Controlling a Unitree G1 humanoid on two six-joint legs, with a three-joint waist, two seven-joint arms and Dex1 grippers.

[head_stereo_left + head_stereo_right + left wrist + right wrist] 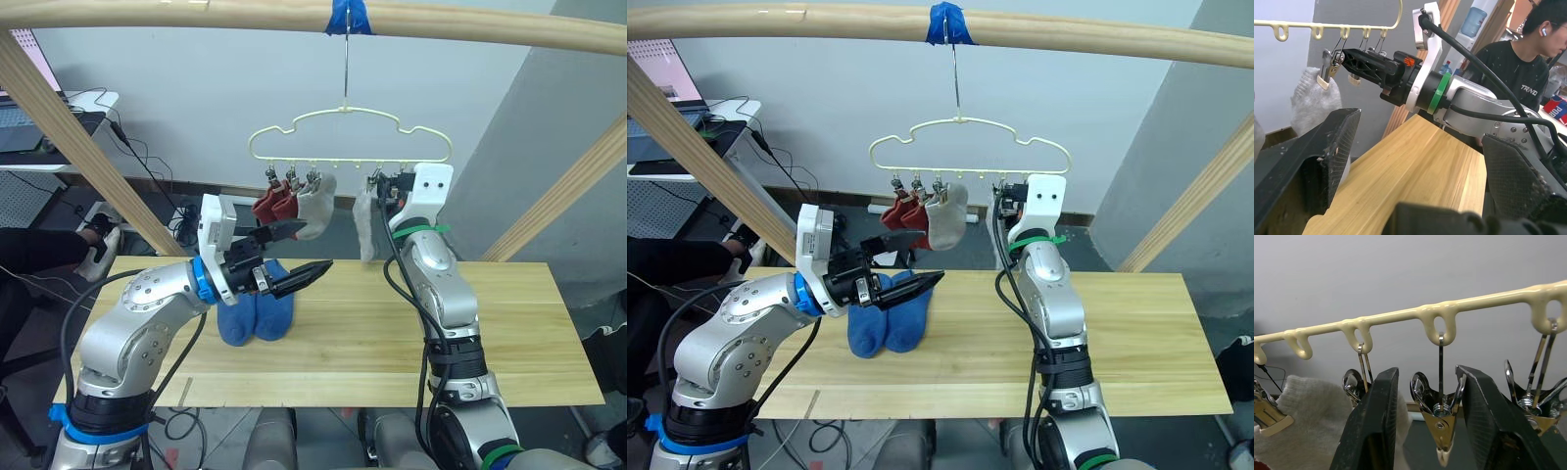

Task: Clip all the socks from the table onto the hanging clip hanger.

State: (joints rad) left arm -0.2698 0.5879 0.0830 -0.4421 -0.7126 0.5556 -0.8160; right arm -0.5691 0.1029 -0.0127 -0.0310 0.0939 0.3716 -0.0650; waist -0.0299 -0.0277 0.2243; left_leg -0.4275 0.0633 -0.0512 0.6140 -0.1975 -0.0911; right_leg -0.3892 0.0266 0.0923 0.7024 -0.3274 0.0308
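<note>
Right gripper (1425,431) part open around an empty clip (1441,431) on clip hanger (348,132). Left gripper (299,255) open, empty, partly hiding blue socks (257,313) (pair, outlines merged).

Pale grey wall (196,98) behind; desk (59,108) (cables trailing) left.

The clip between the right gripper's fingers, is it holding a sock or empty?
Empty: the clip hangs shut with nothing in it, between the open right gripper fingers.
</note>
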